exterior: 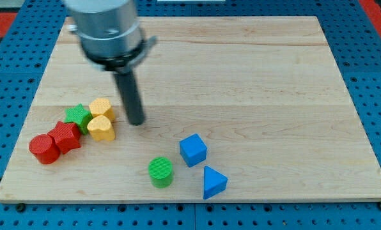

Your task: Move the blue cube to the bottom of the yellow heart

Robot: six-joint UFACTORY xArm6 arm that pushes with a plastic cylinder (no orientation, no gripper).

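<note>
My tip [136, 121] stands upright just right of the yellow heart [101, 128].

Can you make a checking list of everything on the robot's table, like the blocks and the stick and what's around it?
Surface: pale wooden board, flat.
Job's things: blue cube lies toward the view's bottom, middle; yellow heart sits at the view's left, far from the cube.
Clutter: yellow block above the heart, green star, two red blocks in the left cluster; green cylinder and blue triangle near the cube.
Tool: my tip stands just right of the heart, up-left of the cube, touching no block.
Cables: nothing seen.
Surroundings: blue perforated panel; red patch at top right.
</note>
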